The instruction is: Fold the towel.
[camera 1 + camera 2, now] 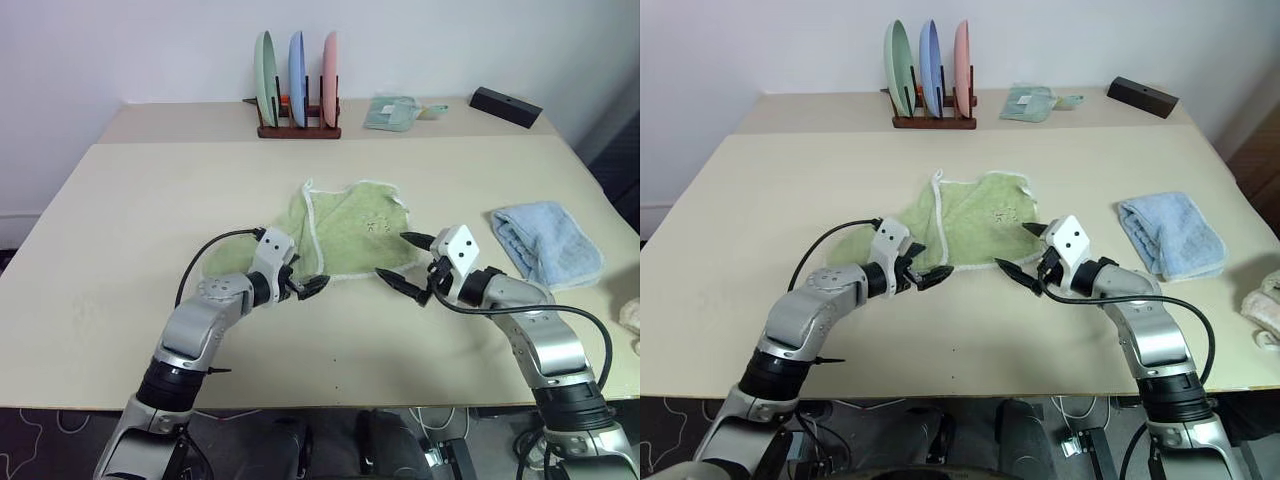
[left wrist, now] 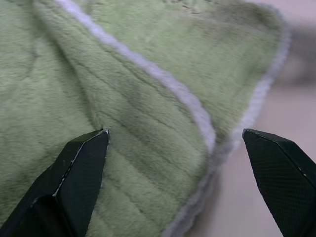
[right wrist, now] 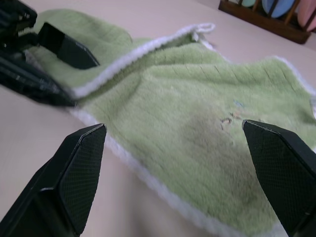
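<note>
Towel (image 1: 350, 232): mid-table, rumpled, one flap already over, fold unfinished | left gripper (image 1: 306, 287): fingers spread at its near edge, holding nothing | right gripper (image 1: 407, 262): fingers wide apart, empty | you must grasp next.

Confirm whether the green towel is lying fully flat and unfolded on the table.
No: the green towel is bunched, with its left part folded over, white edging running across its middle.

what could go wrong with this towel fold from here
The towel is already rumpled, with one flap doubled over, so the left gripper at its near edge may pinch two layers at once. The right gripper hangs open by the other near corner; uneven grabs could skew the fold.
</note>
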You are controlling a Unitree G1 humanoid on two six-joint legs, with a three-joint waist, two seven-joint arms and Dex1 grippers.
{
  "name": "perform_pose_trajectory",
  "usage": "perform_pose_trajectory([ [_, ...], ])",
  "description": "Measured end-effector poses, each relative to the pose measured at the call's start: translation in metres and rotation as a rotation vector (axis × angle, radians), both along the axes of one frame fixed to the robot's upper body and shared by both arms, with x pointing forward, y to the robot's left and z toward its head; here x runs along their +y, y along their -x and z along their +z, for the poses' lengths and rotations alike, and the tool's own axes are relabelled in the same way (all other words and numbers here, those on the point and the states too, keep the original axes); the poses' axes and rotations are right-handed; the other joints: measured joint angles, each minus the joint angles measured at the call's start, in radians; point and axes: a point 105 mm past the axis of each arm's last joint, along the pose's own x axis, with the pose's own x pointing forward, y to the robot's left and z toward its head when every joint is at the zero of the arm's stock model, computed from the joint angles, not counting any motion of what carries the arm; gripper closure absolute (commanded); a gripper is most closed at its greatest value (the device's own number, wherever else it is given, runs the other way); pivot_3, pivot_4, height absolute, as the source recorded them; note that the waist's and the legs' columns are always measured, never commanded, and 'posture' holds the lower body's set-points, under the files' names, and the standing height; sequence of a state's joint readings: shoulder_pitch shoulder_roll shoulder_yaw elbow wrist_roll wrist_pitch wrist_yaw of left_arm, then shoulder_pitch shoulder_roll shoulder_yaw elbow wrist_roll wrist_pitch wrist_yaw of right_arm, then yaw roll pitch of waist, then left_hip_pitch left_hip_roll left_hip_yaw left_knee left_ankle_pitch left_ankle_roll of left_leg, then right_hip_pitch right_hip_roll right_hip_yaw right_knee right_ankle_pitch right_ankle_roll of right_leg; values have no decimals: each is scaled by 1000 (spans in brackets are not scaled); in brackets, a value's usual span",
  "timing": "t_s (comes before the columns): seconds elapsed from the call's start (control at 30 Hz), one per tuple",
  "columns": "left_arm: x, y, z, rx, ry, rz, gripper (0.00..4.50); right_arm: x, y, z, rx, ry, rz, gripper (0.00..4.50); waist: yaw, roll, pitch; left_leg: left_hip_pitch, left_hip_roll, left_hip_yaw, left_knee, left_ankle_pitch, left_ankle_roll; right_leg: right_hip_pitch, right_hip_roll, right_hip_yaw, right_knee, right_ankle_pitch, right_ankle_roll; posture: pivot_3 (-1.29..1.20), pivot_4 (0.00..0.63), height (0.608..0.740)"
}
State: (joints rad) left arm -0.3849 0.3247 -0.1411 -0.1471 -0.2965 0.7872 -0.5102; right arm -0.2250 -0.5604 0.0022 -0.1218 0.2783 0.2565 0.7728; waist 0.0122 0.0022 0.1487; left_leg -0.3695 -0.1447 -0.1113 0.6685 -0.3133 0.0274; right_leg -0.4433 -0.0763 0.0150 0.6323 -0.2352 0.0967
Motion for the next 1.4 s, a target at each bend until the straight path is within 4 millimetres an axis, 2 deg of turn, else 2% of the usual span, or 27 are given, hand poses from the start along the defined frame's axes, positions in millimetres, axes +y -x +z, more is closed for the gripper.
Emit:
perform_pose_trajectory([
  [0.2,9,-4,-3,9,-10,37,4349,-2,1,-1,4,3,-7,0,1,0,0,0,0,0,0,0,0,0,0,0,0,0,0,0,150,740],
  [0.4,10,-6,4,-47,4,19,4431,-4,0,0,-2,3,-15,0,1,0,0,0,0,0,0,0,0,0,0,0,0,0,0,0,150,740],
  [0.57,27,-8,32,-131,147,65,4431,-4,0,1,-6,3,-16,0,0,0,0,0,0,0,0,0,0,0,0,0,0,0,0,0,150,740],
  [0.67,57,-7,44,-125,228,130,4431,-4,0,1,-12,3,-14,0,-4,0,0,0,0,0,0,0,0,0,0,0,0,0,0,0,150,740],
  [0.73,80,0,36,-85,197,163,4431,-4,0,1,-10,4,-16,0,-7,0,0,0,0,0,-1,0,0,-1,0,0,0,0,0,0,150,740],
  [0.77,85,4,30,-60,196,165,4431,-4,0,1,-10,3,-16,0,-3,0,0,0,0,0,0,0,0,0,0,0,0,0,0,0,150,740],
  [0.87,84,16,21,16,260,127,3582,-2,0,1,-16,-1,-8,0,5,0,0,0,0,0,1,0,0,1,0,0,0,0,0,0,150,740],
  [0.9,84,21,19,40,286,109,3172,-1,0,1,-16,-1,-8,0,4,0,0,0,0,0,1,0,0,1,0,0,0,0,0,0,150,740],
  [1.03,83,29,23,71,319,86,1053,-1,0,1,-20,-4,-8,0,1,0,0,0,0,0,0,0,0,1,0,0,0,0,0,0,150,740],
  [1.07,85,29,22,75,319,104,661,0,0,1,-21,-6,-8,0,1,0,0,0,0,0,0,0,0,1,0,0,0,0,0,0,150,740],
  [1.4,124,17,22,120,529,351,661,6,0,-3,-19,-18,-20,0,1,0,0,0,0,0,0,0,0,1,0,0,0,0,0,0,150,740],
])
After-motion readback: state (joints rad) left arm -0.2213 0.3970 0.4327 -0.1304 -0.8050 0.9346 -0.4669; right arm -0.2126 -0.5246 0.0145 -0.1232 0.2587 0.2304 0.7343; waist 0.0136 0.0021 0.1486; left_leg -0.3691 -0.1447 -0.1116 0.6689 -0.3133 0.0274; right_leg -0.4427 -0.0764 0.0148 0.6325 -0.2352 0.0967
